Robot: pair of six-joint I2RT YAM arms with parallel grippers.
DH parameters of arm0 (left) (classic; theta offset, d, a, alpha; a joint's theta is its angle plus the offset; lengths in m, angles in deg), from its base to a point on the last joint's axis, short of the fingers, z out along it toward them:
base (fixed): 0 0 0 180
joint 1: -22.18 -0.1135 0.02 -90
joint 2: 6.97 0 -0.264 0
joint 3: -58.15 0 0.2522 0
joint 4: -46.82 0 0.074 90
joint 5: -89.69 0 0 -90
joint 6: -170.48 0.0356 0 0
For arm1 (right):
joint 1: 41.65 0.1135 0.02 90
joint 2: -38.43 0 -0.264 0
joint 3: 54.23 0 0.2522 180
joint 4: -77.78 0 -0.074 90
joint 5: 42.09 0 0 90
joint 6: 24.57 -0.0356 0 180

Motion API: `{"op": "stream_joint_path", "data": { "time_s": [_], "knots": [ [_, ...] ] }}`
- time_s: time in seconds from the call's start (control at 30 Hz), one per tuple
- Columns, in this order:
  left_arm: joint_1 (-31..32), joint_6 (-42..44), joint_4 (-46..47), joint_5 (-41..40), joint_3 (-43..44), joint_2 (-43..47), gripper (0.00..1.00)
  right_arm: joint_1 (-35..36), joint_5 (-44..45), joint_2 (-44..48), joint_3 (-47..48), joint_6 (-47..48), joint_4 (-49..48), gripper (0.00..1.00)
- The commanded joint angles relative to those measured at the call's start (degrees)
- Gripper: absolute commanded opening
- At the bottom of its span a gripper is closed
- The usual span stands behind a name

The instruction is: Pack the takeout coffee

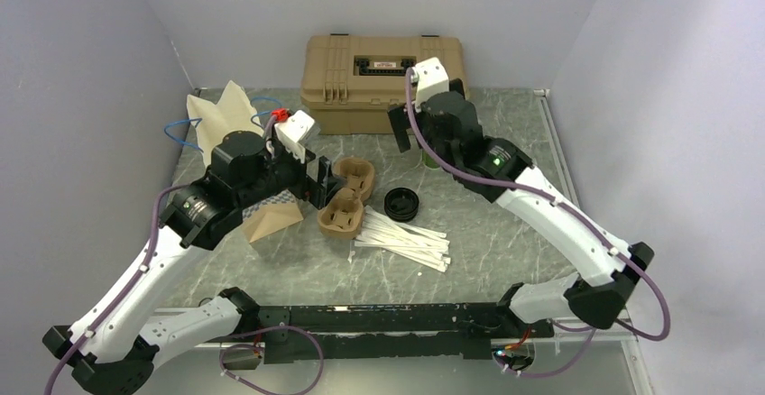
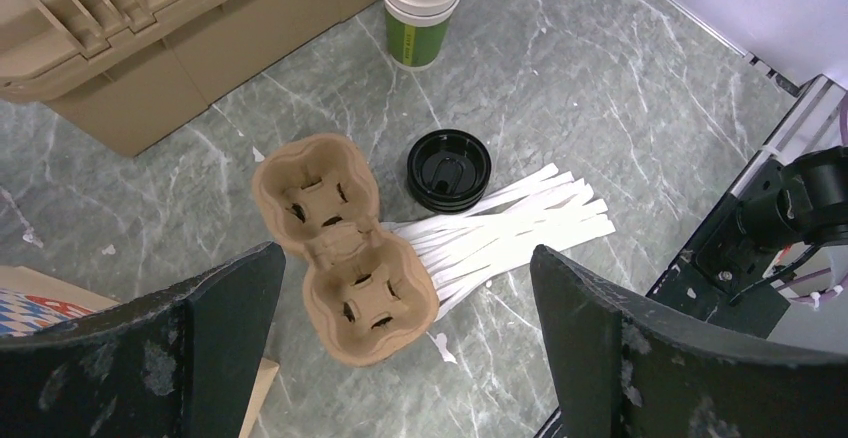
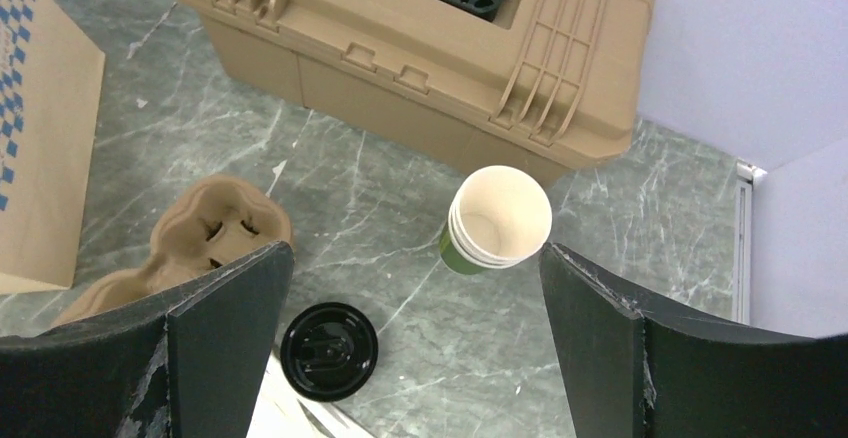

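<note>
The things for the takeout coffee are in view in every frame. My left gripper hangs open above a brown pulp two-cup carrier, nothing between its fingers. My right gripper is open too and hovers over bare tabletop. A stack of green paper cups with cream insides stands just ahead of it, and a loose black lid lies to its left. The same lid rests right of the carrier, on the ends of white paper strips.
A closed tan plastic case stands against the back wall. A kraft paper bag with a blue check pattern lies under my left arm, and its open mouth is at the back left. Grey walls close in both sides.
</note>
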Motion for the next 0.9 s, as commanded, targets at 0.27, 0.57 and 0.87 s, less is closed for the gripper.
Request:
{"op": "stream_joint_path", "data": {
  "time_s": [0.27, 0.57, 0.87],
  "knots": [
    [0.1, 0.8, 1.4, -0.5, -0.4, 1.5, 1.00, -10.8, -14.8, -14.7, 19.8, -4.0, 14.9, 0.88],
    [0.1, 1.0, 1.2, -0.6, -0.7, 1.1, 0.99, -17.2, -21.8, -21.5, 21.2, -7.3, 15.8, 0.73],
    [0.1, 1.3, 1.3, -1.1, -0.9, 1.4, 0.99, -20.9, -24.5, -27.4, 19.7, -8.8, 14.2, 0.59]
  ]
}}
